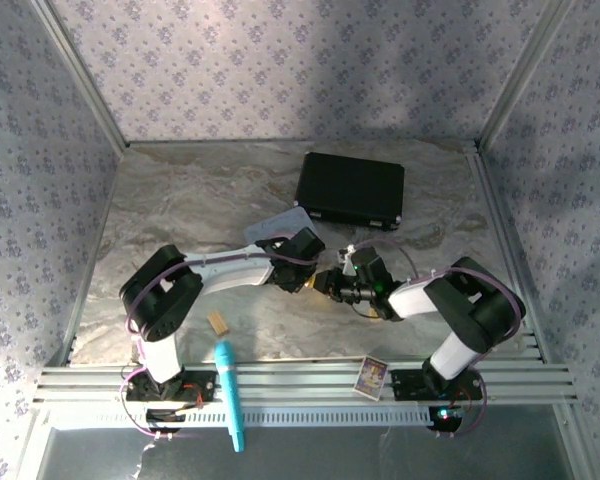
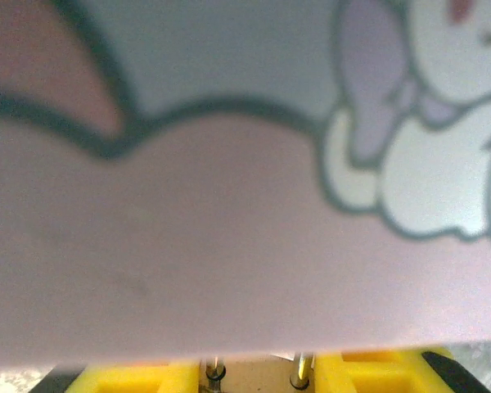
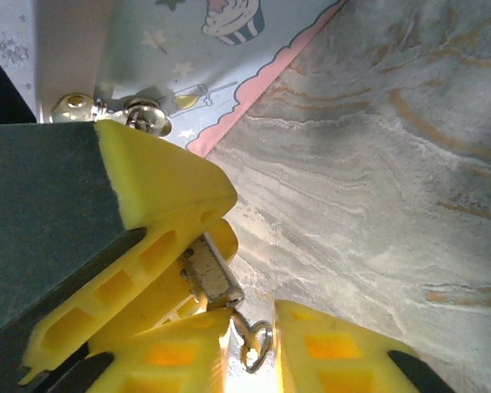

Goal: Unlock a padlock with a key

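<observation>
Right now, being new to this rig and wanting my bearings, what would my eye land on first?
At the centre of the table the left gripper pinches the small brass padlock, with the key sitting between the fingertips of the right gripper. A pastel cartoon tin lies just beyond them, and a black case sits at the far side.

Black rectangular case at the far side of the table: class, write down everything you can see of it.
The black rectangular case is flat, matt and plastic-looking, with rounded corners. Small silvery fittings glint along its near edge. It looks closed and lies flat on the marbled table, slightly turned, right of centre at the far side. Nothing rests on it. A pale blue tin reaches toward its near left corner; whether they touch cannot be told.
</observation>
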Available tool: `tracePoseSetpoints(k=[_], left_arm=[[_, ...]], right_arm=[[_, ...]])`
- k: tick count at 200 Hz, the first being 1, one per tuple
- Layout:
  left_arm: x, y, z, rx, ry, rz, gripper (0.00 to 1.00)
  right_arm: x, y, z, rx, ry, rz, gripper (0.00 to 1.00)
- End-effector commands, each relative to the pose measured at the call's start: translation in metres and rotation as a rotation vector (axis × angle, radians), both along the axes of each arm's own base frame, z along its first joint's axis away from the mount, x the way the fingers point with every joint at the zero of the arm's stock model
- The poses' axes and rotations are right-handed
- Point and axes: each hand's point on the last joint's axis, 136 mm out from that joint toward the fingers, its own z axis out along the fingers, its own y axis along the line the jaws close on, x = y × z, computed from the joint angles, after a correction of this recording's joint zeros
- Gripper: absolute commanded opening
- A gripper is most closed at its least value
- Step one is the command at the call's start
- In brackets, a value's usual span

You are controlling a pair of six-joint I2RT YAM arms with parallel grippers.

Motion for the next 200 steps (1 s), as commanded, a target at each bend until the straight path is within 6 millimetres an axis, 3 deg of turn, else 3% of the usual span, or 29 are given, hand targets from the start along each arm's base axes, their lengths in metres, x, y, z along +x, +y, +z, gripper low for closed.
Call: tracePoseSetpoints(k=[1,27,69,129,162,200], left_arm=[[-0.046,-0.047,0.019,-0.196,0.117,-0.142,0.18],[-0.046,-0.041,0.013,-0.192,0.136,-0.126,0.18],[-0.049,-0.034,0.012,-0.161,0.16,-0.139,0.18],[-0.045,-0.024,0.008,-0.151,0.163,-0.101,0.18],[-0.04,-0.016,0.004,-0.12,0.159,-0.081,0.18],[-0.041,-0.014,-0.001,-0.116,0.168,-0.074,0.18]], right_arm=[[0.007,0.008,0.019,0.001,-0.103,0.037,0.26],[-0.002,-0.011,0.01,-0.158,-0.178,0.074,0.33],[-0.009,-0.035,0.017,-0.51,-0.456,0.22,0.39],[-0.003,-0.042,0.033,-0.518,-0.607,0.199,0.44],[-0.004,-0.047,0.032,-0.592,-0.689,0.225,0.5],[-0.014,-0.034,0.039,-0.656,-0.856,0.304,0.46]])
